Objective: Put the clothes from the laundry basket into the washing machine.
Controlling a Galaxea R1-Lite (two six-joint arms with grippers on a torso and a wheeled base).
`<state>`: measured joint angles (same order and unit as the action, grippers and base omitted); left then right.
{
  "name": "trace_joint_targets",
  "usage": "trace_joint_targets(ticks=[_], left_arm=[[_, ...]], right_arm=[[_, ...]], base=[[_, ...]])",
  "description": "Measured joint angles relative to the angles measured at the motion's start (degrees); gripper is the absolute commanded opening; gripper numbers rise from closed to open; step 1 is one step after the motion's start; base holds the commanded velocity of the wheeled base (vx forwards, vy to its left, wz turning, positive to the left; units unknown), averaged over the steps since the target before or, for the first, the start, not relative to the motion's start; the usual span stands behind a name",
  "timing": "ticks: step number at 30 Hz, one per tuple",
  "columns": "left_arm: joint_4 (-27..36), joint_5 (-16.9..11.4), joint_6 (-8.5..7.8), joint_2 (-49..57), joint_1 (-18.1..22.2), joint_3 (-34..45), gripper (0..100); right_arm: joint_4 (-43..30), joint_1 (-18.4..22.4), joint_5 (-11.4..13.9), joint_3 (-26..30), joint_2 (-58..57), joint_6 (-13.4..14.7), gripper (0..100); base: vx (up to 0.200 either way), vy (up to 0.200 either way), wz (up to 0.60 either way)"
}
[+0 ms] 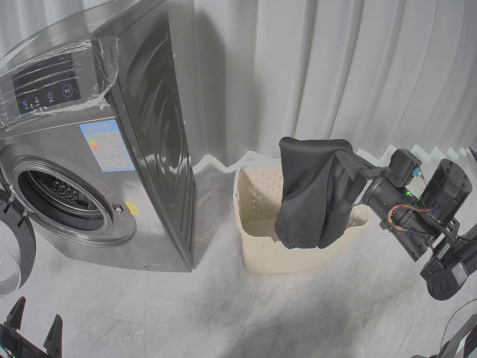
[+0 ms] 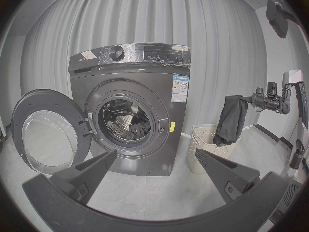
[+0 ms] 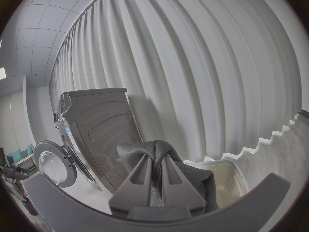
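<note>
My right gripper [image 1: 348, 162] is shut on a black garment [image 1: 310, 195], which hangs from it over the cream laundry basket [image 1: 258, 210]. In the right wrist view the garment [image 3: 141, 153] bunches between the closed fingers [image 3: 141, 178]. The grey washing machine [image 1: 124, 140] stands to the left with its round door [image 2: 48, 136] swung open. Dark clothing [image 2: 136, 131] lies inside the drum. My left gripper [image 2: 154, 168] is open, low down in front of the machine, with nothing between its fingers. From the left wrist view the garment [image 2: 230, 120] dangles above the basket [image 2: 202, 145].
A white pleated curtain [image 1: 323, 65] runs behind the machine and basket. The floor [image 1: 223, 314] is pale grey marble tile, open between the machine and the basket. The open door [image 1: 15, 254] juts out at the far left.
</note>
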<state>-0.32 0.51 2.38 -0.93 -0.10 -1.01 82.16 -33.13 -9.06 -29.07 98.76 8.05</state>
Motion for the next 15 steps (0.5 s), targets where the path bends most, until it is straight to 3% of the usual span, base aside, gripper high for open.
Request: trace_joint_targets(ticks=[15], left_arm=[[0.0,0.1,0.22,0.0,0.0,0.0,100]], right_arm=[[0.0,-0.2,-0.8,0.2,-0.6,0.0,0]], base=[[-0.200,0.000,0.00]])
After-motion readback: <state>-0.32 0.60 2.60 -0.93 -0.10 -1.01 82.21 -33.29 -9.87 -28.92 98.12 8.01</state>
